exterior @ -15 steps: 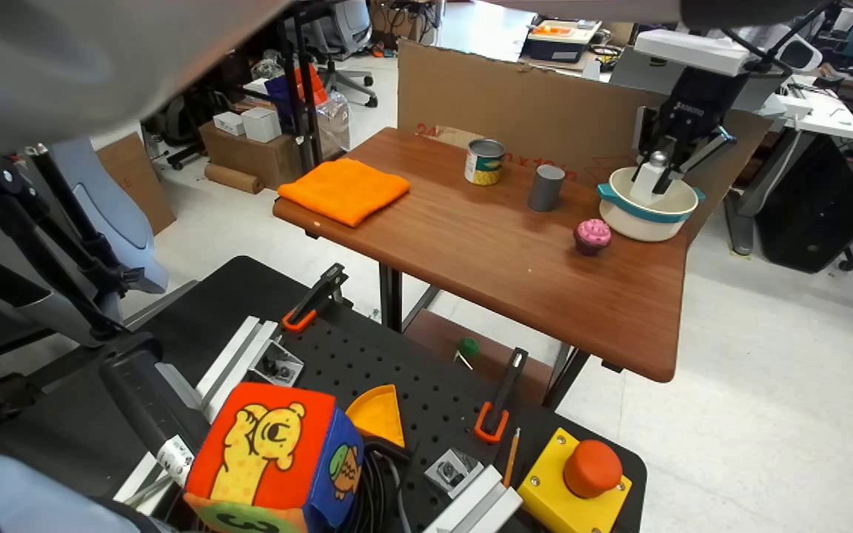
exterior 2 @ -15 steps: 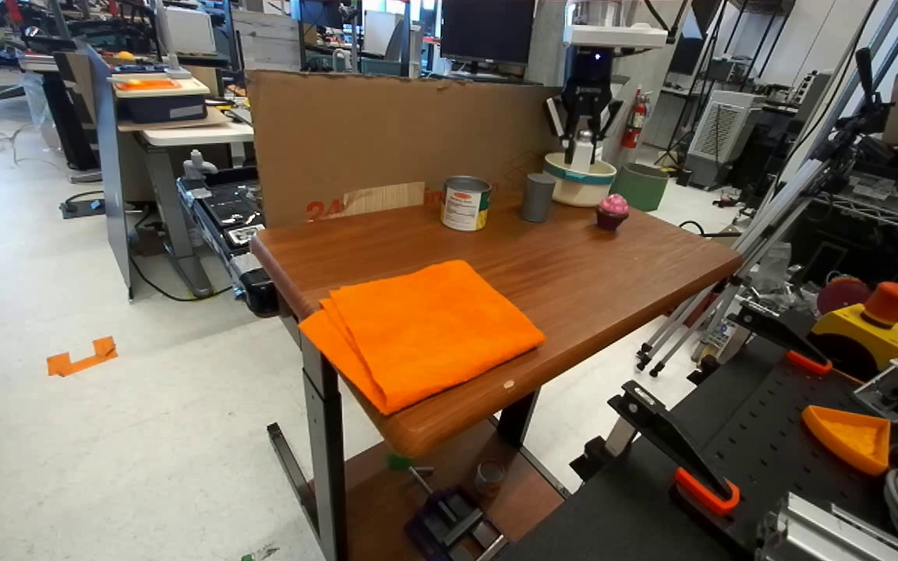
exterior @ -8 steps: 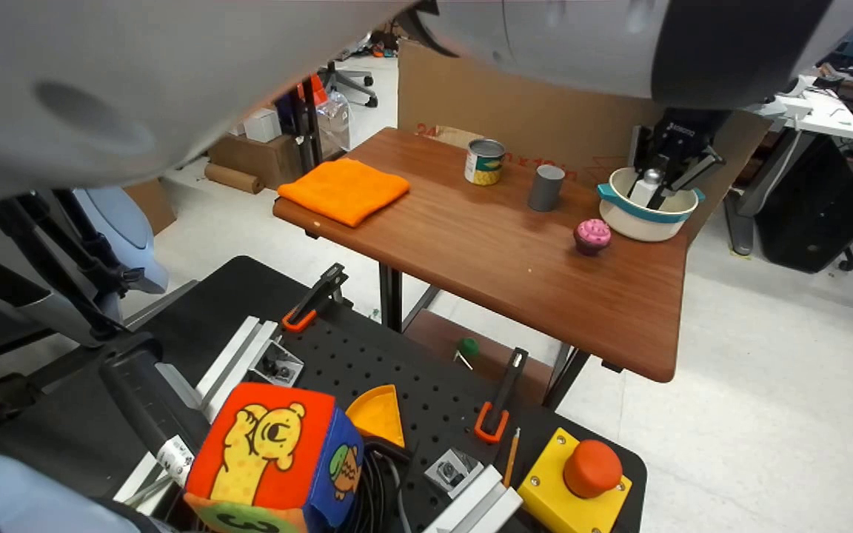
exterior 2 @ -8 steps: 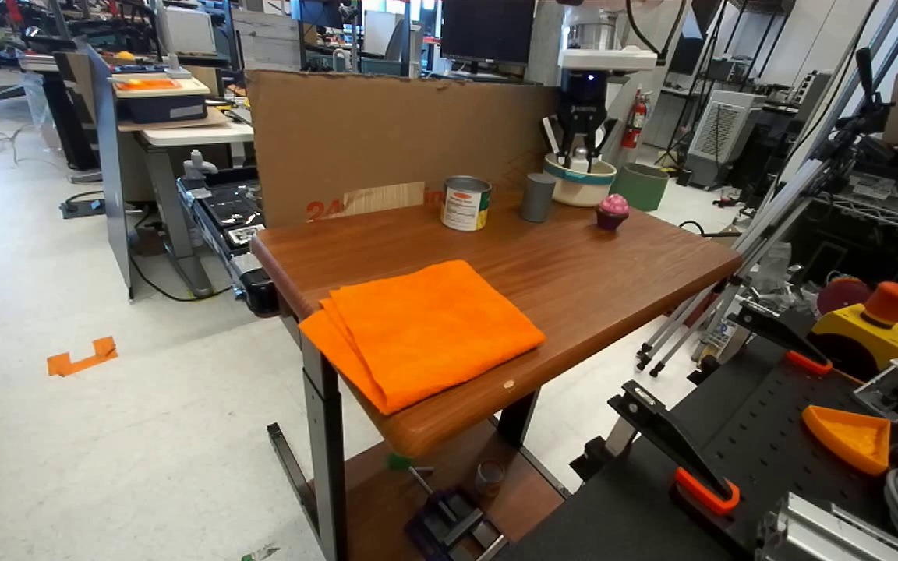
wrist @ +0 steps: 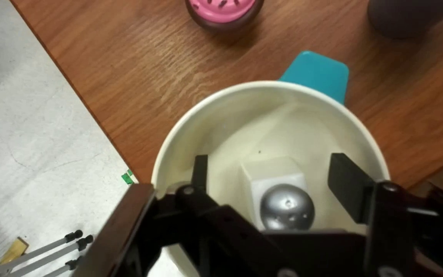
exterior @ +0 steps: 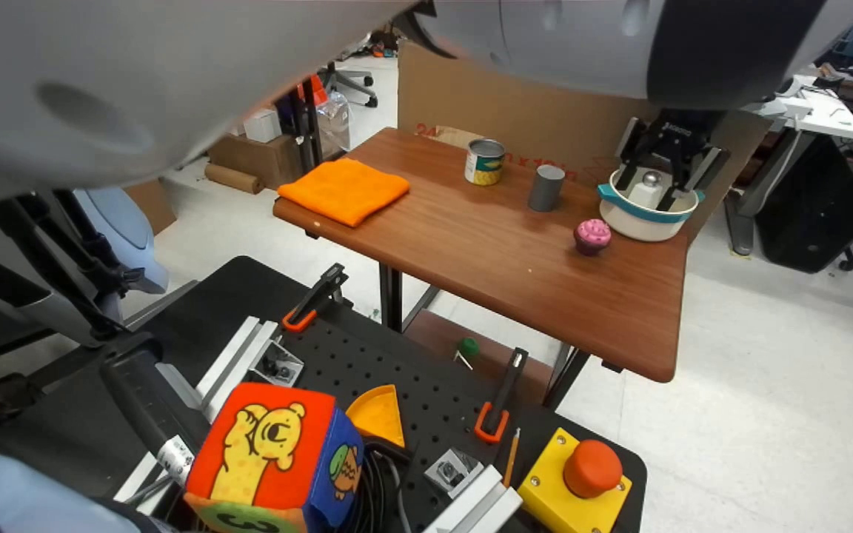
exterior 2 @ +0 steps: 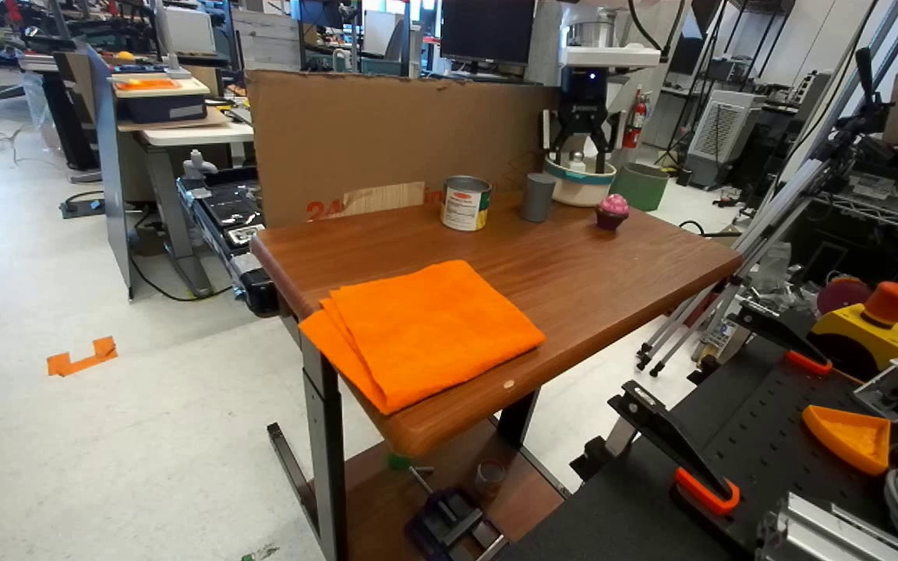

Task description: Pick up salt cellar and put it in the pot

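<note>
The salt cellar [wrist: 279,181], white with a silver perforated dome top, stands upright inside the pot [wrist: 225,127]. In both exterior views the cream pot [exterior: 637,224] with its teal band and handles sits at a far corner of the wooden table, and the dome of the salt cellar [exterior: 647,194] shows above its rim. My gripper [wrist: 270,173] reaches down into the pot, its fingers [wrist: 347,186] spread on either side of the cellar with a gap on both sides. The lower part of the cellar is hidden in the wrist view by the gripper's body.
A pink cupcake [exterior: 592,235] sits close to the pot. Along the back stand a grey cup [exterior: 546,189] and a can [exterior: 484,163], before an upright cardboard sheet [exterior: 530,100]. An orange cloth [exterior: 345,191] lies at the table's opposite end.
The salt cellar, gripped a second ago, has come down into the pot. Since half a second ago the fingers have spread apart and let it go.
</note>
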Robot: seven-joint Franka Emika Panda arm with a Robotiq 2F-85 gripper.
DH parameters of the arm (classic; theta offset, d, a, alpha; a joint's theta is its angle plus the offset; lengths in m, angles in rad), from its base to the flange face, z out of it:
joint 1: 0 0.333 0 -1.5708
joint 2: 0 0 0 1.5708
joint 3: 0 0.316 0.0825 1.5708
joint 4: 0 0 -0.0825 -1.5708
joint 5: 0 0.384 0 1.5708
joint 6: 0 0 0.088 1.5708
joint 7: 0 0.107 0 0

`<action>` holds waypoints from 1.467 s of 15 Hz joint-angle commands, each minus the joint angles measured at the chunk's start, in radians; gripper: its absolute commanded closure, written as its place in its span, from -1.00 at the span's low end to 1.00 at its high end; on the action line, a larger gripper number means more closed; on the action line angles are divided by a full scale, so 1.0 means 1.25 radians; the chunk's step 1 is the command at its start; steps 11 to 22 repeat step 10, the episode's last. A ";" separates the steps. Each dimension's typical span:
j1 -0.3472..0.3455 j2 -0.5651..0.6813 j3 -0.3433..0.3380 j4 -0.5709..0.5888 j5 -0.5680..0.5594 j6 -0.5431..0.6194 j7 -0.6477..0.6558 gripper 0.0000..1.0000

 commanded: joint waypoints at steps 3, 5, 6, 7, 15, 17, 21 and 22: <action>0.016 -0.098 -0.004 -0.039 -0.025 -0.002 -0.123 -1.00; 0.008 -0.063 0.000 -0.002 -0.007 0.000 -0.103 -1.00; 0.010 -0.077 0.000 -0.004 -0.007 0.000 -0.107 -1.00; 0.010 -0.080 0.000 -0.004 -0.007 0.000 -0.106 -1.00; 0.009 -0.067 0.000 -0.009 -0.007 0.000 -0.106 -1.00; 0.009 -0.067 0.000 -0.009 -0.007 0.000 -0.106 -1.00; 0.009 -0.067 0.000 -0.009 -0.007 0.000 -0.106 -1.00; 0.009 -0.067 0.000 -0.009 -0.007 0.000 -0.106 -1.00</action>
